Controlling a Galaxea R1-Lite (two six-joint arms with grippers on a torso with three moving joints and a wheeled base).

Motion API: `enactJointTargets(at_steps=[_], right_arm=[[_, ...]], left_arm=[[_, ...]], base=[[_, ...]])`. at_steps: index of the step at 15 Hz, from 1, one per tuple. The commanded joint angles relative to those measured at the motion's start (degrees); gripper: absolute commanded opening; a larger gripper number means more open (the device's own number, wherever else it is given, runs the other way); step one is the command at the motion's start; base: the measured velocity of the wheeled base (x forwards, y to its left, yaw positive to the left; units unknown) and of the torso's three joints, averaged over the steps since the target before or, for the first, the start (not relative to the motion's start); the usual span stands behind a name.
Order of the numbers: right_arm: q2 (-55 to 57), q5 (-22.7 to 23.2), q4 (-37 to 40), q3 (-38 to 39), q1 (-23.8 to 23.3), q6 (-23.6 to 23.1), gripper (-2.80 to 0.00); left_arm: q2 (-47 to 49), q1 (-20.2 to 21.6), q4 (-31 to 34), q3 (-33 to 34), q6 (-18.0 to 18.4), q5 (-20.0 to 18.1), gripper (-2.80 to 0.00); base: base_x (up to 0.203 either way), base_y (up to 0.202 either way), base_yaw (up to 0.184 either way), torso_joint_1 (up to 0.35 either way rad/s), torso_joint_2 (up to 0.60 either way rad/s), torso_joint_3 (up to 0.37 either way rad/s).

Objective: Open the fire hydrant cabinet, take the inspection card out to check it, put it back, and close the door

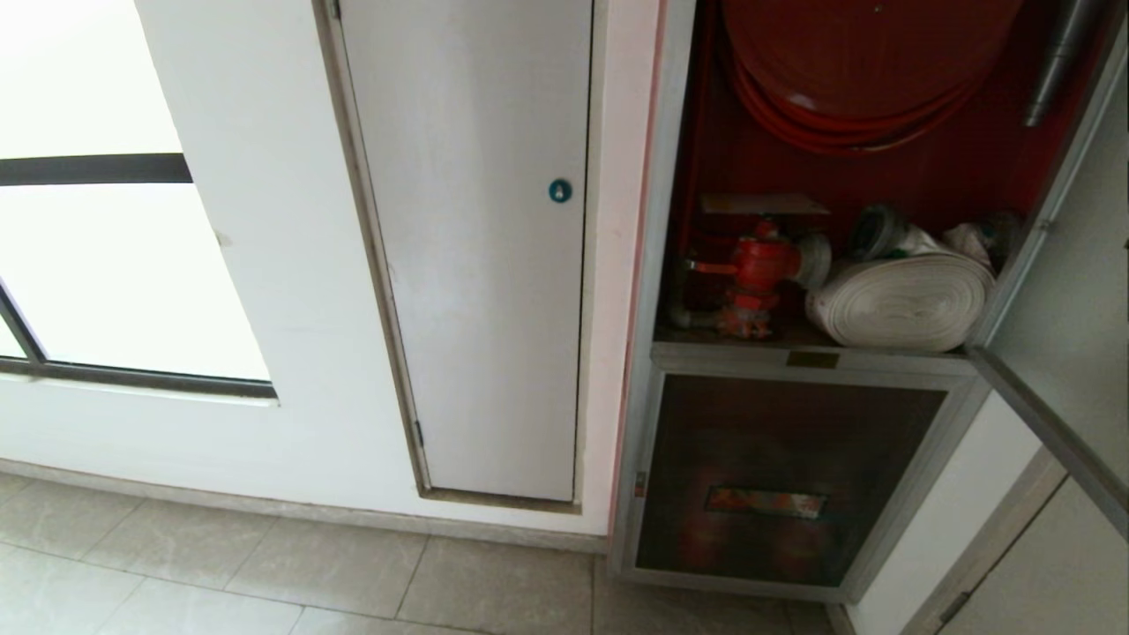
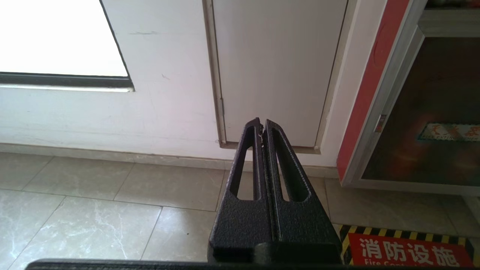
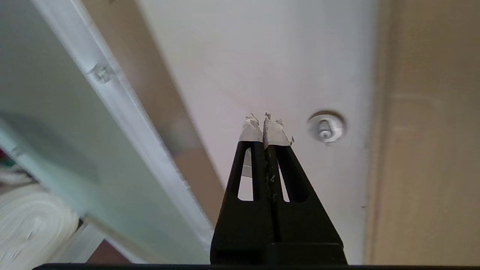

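Closed black right hand (image 3: 265,125), white tape frayed at its fingertips, empty, raised beside the open silver-framed glass door (image 3: 56,123), near a pale wall with a small round fitting (image 3: 325,129). Parked black left hand (image 2: 261,125), fingers pressed together, low over grey floor tiles (image 2: 93,210), facing the plain white door panel (image 2: 277,67).

Further out, tall silver-grey fire hydrant cabinet (image 1: 648,291) standing open: red interior, red hose coil (image 1: 860,79) above, red valve (image 1: 758,269) and white rolled hose (image 1: 904,300) on the shelf, dark lower panel (image 1: 785,476) beneath. Door swung out to the right.

Opening done, judging by that; card retrieval apparently next. Pale flat inspection card visible inside the cabinet, on top of the red valve, so first reach it, then spread the fingers to pinch its thin edge.
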Motion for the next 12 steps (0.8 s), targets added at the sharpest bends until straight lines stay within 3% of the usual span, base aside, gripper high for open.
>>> enactJointTargets(at_steps=[1,12], right_arm=[[0.8,0.8,-0.1,0.0,0.0,0.1,-2.8],[0.5,10.8,-1.0,1.6,0.3,0.1,-2.8]], left_arm=[[0.0,0.0,0.0,0.0,0.0,0.0,-2.8],[0.1,0.0,0.0,0.0,0.0,0.0,-2.8]], base=[[0.0,0.0,0.0,0.0,0.0,0.0],[0.0,0.0,0.0,0.0,0.0,0.0]])
